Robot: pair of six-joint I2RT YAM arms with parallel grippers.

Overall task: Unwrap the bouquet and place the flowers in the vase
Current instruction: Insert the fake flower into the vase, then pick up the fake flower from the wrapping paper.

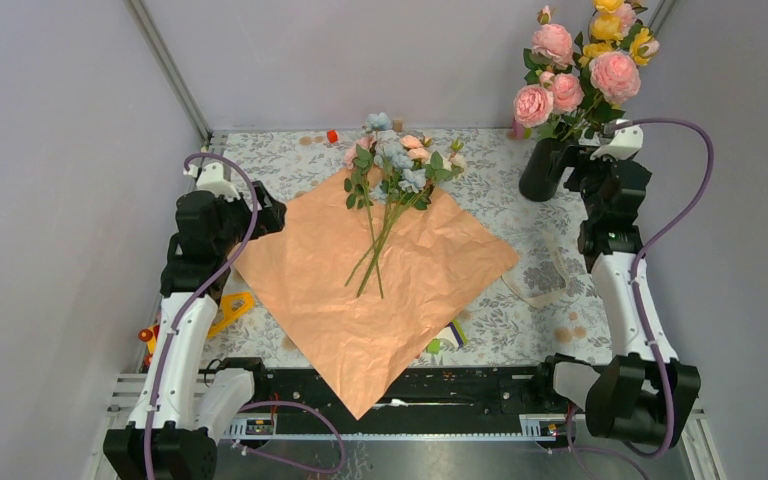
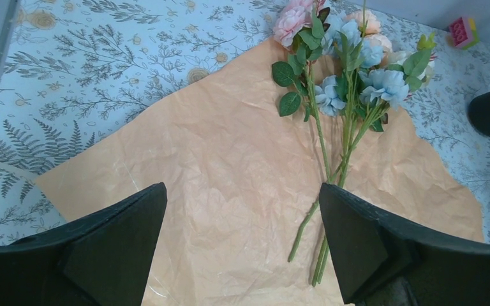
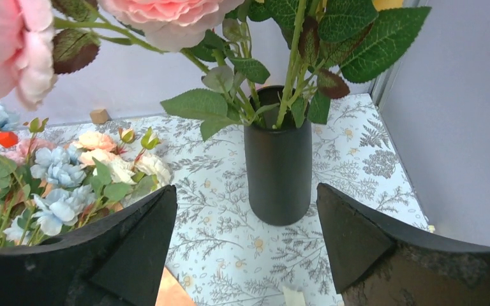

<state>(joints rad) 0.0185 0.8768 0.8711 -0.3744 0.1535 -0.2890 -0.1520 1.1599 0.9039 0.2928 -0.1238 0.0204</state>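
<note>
The bouquet lies unwrapped: its peach paper is spread flat on the table, and the flowers, blue, pink and cream on thin green stems, rest loose on its far corner. The black vase stands at the back right with big pink roses and yellow blooms in it. My right gripper is open just beside the vase; in its wrist view the vase stands beyond the right gripper. My left gripper is open over the paper's left corner. In the left wrist view the left gripper is empty, with the stem ends near its right finger.
A floral-print cloth covers the table. A pale strip lies right of the paper, a yellow tool at its left, and a small red piece by the back wall. Grey walls close in on three sides.
</note>
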